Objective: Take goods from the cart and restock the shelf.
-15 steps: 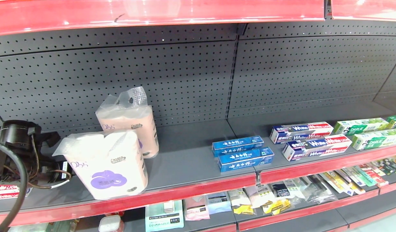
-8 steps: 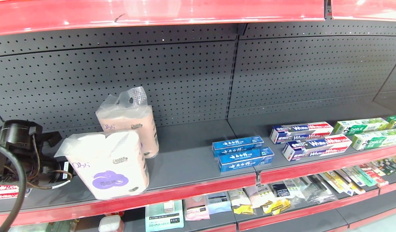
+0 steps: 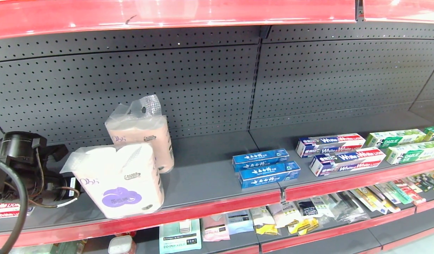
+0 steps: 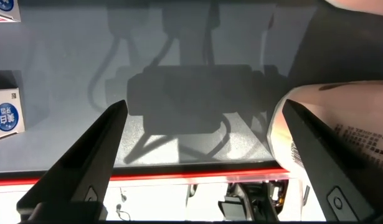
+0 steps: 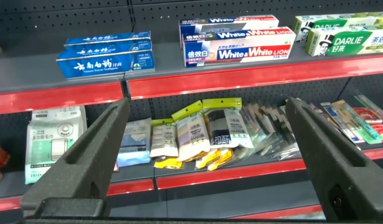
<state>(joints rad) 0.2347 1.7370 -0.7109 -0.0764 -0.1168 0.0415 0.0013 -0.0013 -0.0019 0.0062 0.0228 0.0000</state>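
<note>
A white tissue pack with a purple print (image 3: 118,180) stands near the front edge of the grey shelf (image 3: 203,176). A pink tissue pack (image 3: 143,137) stands just behind it. My left arm's wrist (image 3: 23,155) rests low over the shelf, left of the white pack. My left gripper (image 4: 205,106) is open above bare shelf, and one finger (image 4: 322,162) sits against the white pack (image 4: 347,118). My right gripper (image 5: 208,102) is open and holds nothing, out in front of the shelf face.
Blue toothpaste boxes (image 3: 266,169), red-and-blue boxes (image 3: 344,155) and green boxes (image 3: 407,144) lie to the right on the same shelf. More boxes (image 3: 5,208) lie at the far left. The lower shelf (image 5: 228,174) holds hanging sachets (image 5: 197,130). Bare shelf lies between the tissue packs and the blue boxes.
The white tissue pack has shifted slightly to the right, and my left arm's wrist has edged right with it. Nothing else moved.
</note>
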